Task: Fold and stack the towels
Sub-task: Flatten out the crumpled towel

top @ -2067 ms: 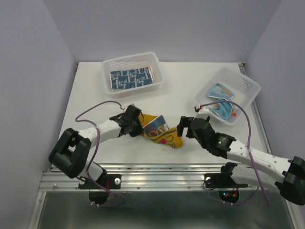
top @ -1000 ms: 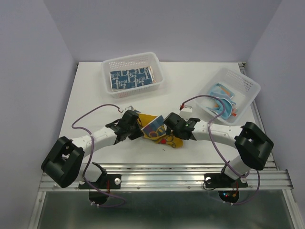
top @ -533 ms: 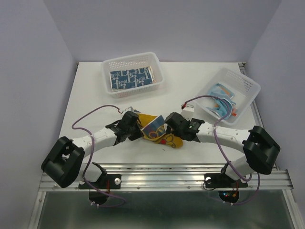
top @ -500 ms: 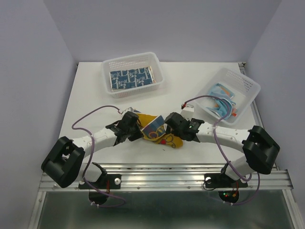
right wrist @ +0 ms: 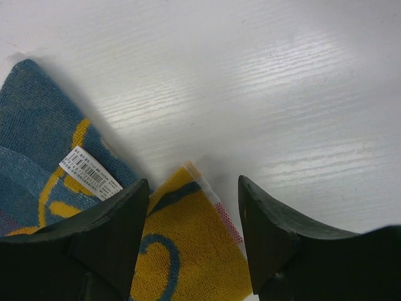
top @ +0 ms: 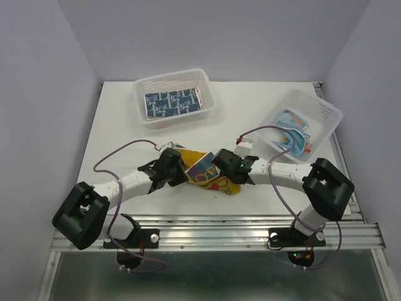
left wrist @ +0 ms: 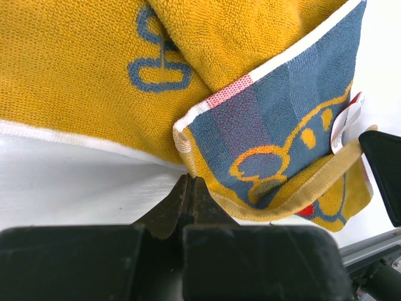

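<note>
A yellow-orange towel (top: 210, 177) with blue patches and coloured dots lies crumpled on the white table near the front, between my two grippers. My left gripper (top: 180, 168) is at its left side. In the left wrist view the gripper (left wrist: 188, 180) is shut, pinching the towel (left wrist: 81, 63) at its hem by the folded blue corner. My right gripper (top: 223, 164) is at the towel's upper right. In the right wrist view the gripper (right wrist: 191, 185) is open, low over the table, and a yellow corner of the towel (right wrist: 182, 251) lies between its fingers.
A white basket (top: 175, 74) at the back left holds a folded navy patterned towel (top: 172, 102). A second white basket (top: 326, 110) at the right holds a crumpled light blue towel (top: 289, 128). A white barcode label (right wrist: 91, 172) shows on the towel's blue part.
My right arm has swung in from the right and brought its open gripper down over the towel's corner. My left gripper has stayed on the towel's left edge.
</note>
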`<state>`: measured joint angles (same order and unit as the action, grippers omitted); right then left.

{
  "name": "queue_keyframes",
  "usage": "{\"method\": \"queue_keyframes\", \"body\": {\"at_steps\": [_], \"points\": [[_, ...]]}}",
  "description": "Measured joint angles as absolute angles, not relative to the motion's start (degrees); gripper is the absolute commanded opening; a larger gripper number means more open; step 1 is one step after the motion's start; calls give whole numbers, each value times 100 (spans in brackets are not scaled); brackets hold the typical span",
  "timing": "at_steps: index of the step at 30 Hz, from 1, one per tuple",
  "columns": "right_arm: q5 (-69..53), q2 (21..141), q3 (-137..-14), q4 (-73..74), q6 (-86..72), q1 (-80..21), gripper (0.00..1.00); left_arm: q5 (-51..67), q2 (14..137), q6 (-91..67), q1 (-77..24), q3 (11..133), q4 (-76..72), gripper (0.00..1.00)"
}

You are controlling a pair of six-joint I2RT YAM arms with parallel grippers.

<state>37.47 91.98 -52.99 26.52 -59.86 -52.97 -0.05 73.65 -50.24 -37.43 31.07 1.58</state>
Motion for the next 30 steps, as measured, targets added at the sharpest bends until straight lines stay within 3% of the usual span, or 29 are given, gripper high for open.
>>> {"method": "queue_keyframes", "body": {"at_steps": [5,14,24,27,29,30], "points": [[3686,9231,-5299,2644,-5992,-5297,68,-8,7363,-5028,-3743,3059,134,0],[3594,9655,-5625,2589,-5961,-5297,63,-8,7363,-5033,-3745,3055,117,0],[3500,9725,-5690,2532,-5990,-5297,35,-8,7363,-5039,-3750,3050,106,0],[3505,9577,-5671,2558,-6020,-5297,17,-8,7363,-5046,-3750,3050,106,0],[3514,9435,-5607,2561,-6045,-5297,11,-8,7363,-5046,-3750,3050,106,0],[3516,9378,-5583,2574,-6047,-5297,1,-8,7363,-5046,-3752,3050,108,0]]}}
